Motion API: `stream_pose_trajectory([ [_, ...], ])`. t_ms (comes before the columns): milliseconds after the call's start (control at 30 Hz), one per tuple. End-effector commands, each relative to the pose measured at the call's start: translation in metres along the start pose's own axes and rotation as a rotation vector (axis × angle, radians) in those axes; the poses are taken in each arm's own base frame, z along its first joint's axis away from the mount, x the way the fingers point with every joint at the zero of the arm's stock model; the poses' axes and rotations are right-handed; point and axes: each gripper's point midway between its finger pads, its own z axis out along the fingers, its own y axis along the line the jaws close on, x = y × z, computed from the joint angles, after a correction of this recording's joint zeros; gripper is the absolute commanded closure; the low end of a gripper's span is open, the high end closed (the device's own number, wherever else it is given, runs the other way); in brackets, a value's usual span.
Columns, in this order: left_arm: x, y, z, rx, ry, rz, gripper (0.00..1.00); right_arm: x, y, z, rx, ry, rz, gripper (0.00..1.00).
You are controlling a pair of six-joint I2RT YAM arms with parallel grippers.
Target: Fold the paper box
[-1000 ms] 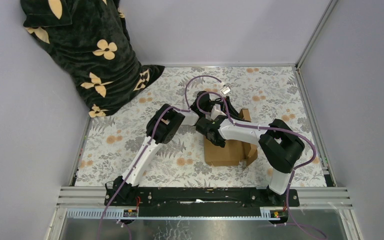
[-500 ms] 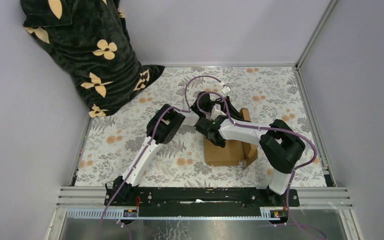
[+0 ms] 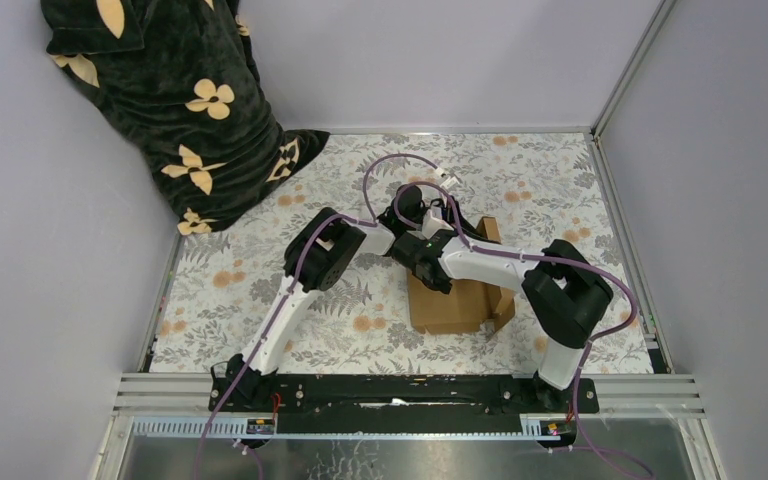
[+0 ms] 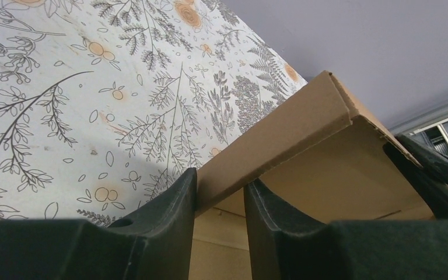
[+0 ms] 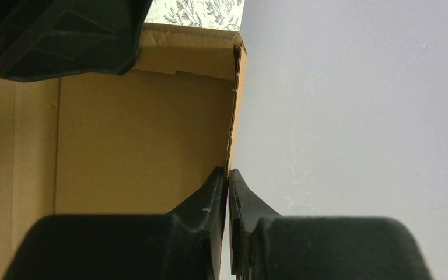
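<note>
One paper box (image 3: pixel 457 306), long axis near-to-far, right gripper (image 5: pixel 228 172) pinching wall.

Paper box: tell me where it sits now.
In the top view the paper box lies right of centre on the floral table, right gripper pinching one wall, left gripper straddling another.

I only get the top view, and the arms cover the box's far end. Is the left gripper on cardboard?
Observer: Yes. The left gripper straddles a raised wall of the box, one finger each side; a firm pinch I can't confirm.
Operator: And the right?
Observer: The right gripper is shut on the thin edge of an upright side wall.
Operator: Anything inside the box?
Observer: What shows of the inside is bare cardboard.
</note>
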Motion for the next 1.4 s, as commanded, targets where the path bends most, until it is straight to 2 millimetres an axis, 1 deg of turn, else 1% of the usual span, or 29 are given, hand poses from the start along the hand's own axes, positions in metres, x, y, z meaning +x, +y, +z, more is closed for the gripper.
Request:
stream_pose_trajectory([
  [0,0.001,0.008,0.005,-0.102,0.004,0.013,0.61,-0.011,0.045,-0.010,-0.236,-0.007,0.133,0.89],
  [67,0.004,0.012,0.005,-0.137,0.015,0.013,0.61,-0.012,0.046,-0.011,-0.247,-0.010,0.149,0.89],
  [267,0.005,0.012,0.004,-0.194,0.024,0.025,0.62,-0.013,0.052,-0.014,-0.298,-0.015,0.186,0.89],
  [367,0.010,0.013,0.004,-0.218,0.037,0.031,0.62,-0.012,0.056,-0.014,-0.306,-0.011,0.190,0.89],
  [500,0.016,0.015,0.006,-0.256,0.059,0.029,0.62,-0.014,0.055,-0.016,-0.313,-0.015,0.220,0.84],
  [633,0.022,0.017,0.004,-0.300,0.081,0.021,0.62,-0.019,0.049,-0.019,-0.327,-0.029,0.279,0.71],
  [733,0.025,0.018,0.004,-0.335,0.103,0.031,0.62,-0.020,0.045,-0.021,-0.333,-0.031,0.321,0.63],
  [867,0.029,0.021,0.001,-0.382,0.131,0.047,0.62,-0.019,0.040,-0.022,-0.348,-0.027,0.398,0.55],
  [967,0.032,0.022,-0.002,-0.420,0.162,0.063,0.62,-0.014,0.034,-0.018,-0.353,-0.008,0.462,0.51],
  [1067,0.031,0.021,-0.006,-0.455,0.182,0.079,0.62,-0.009,0.029,-0.015,-0.381,0.014,0.549,0.47],
  [1200,0.034,0.022,-0.009,-0.508,0.225,0.104,0.62,-0.004,0.020,-0.010,-0.438,0.026,0.674,0.46],
  [1367,0.039,0.025,-0.010,-0.571,0.271,0.122,0.62,0.001,0.004,-0.006,-0.460,0.025,0.774,0.44],
])
